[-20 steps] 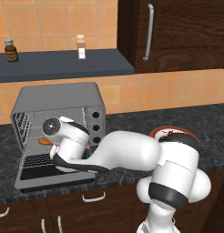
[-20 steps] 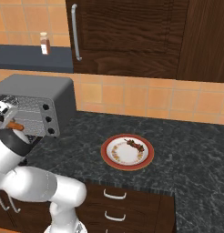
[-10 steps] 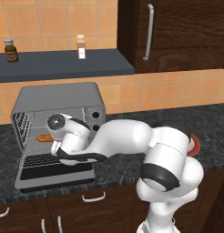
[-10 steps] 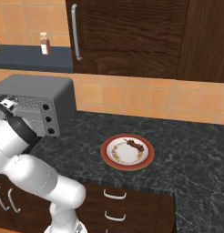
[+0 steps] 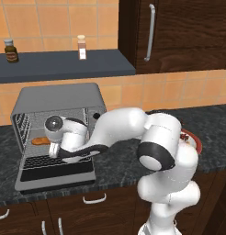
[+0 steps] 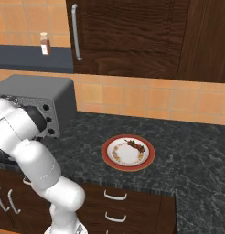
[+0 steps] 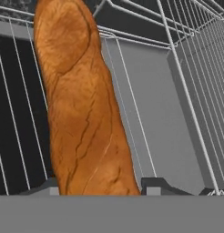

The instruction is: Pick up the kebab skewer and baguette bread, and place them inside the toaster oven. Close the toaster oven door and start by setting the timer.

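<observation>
We count one oven (image 5: pixel 59 98), and every other count is placed from it. One loaf (image 7: pixel 82 113) is held over its wire rack. One plate (image 6: pixel 128 152) to its right carries one skewer (image 6: pixel 135 146). Two bottles (image 5: pixel 11 49) stand on the one shelf (image 5: pixel 64 64) above it. One arm (image 5: pixel 128 133) reaches into it.

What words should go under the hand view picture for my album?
Long tan-orange baguette bread between the jaws, reaching over the wire rack inside the grey toaster oven.
</observation>
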